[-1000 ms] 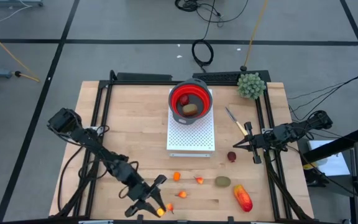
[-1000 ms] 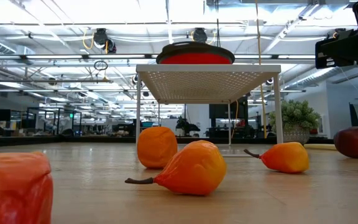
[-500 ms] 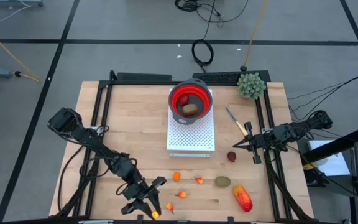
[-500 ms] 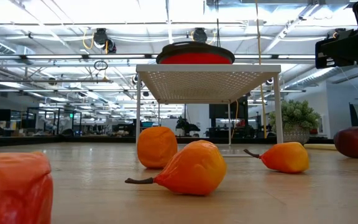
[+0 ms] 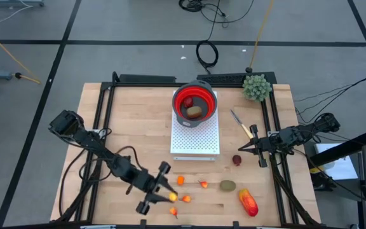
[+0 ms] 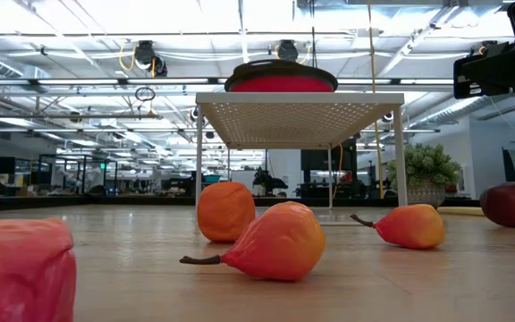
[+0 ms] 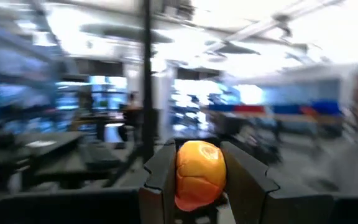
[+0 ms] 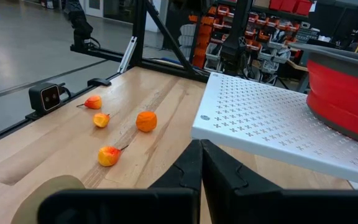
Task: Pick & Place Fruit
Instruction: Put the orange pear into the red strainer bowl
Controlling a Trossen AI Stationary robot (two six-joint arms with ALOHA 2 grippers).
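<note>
Since a second ago, the left end effector (image 5: 159, 193) has been swung from the counter's near edge, where it pointed roughly level, to a heading toward the middle, and the small orange-yellow toy fruit (image 7: 199, 175) has been carried with it. The dark left arm is seen stretched diagonally from its base at the far left, its fingers (image 7: 246, 180) closed on either side of that rounded, glossy fruit. The right end effector (image 5: 241, 148) is unchanged, held with its fingers pressed together, empty, near the right rail beside the yellow-handled knife (image 5: 241, 124).

On the light wooden counter (image 5: 132, 127), a small round orange piece (image 5: 180, 180), three tiny red-orange stemmed pieces (image 5: 203, 184) (image 5: 186, 198), a brown-green oval (image 5: 227, 186), a dark-red ball (image 5: 236, 159) and a larger red-orange oblong (image 5: 248, 203) are left lying near the front. Two more pieces are seen inside the red collapsible bowl (image 5: 195, 102) set on the white perforated stand (image 5: 196, 139). A green spiky ball plant (image 5: 257, 87) stands at the far right corner.
</note>
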